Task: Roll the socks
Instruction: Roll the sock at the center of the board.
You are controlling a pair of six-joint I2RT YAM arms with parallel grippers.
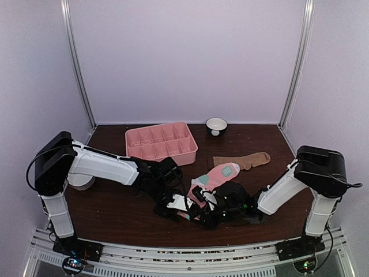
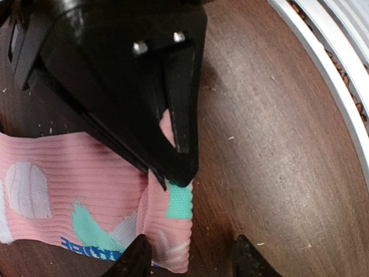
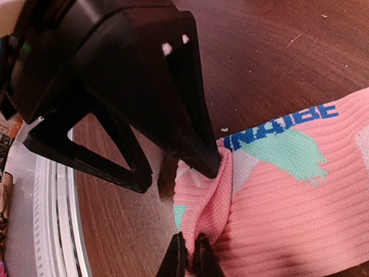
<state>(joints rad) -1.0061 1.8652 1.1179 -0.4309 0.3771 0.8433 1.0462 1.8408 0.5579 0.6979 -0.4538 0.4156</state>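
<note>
The pink sock (image 1: pixel 218 175) with teal and white patches lies flat on the brown table, its near end folded over. My right gripper (image 3: pixel 189 259) is shut on that bunched, folded end (image 3: pixel 216 208). From the other side, my left gripper (image 2: pixel 190 262) stands open over the same end of the pink sock (image 2: pixel 167 231). Its left fingertip (image 2: pixel 135 258) is at the sock's edge and the right one rests on bare wood. The tan-brown sock (image 1: pixel 245 160) lies flat just behind the pink one, with no gripper touching it.
A pink compartmented tray (image 1: pixel 161 141) sits at the back left, and a small dark bowl (image 1: pixel 216 125) is at the back centre. A white round object (image 1: pixel 81 182) stands by the left arm. The metal rail (image 2: pixel 340 69) runs along the table's near edge, close to both grippers.
</note>
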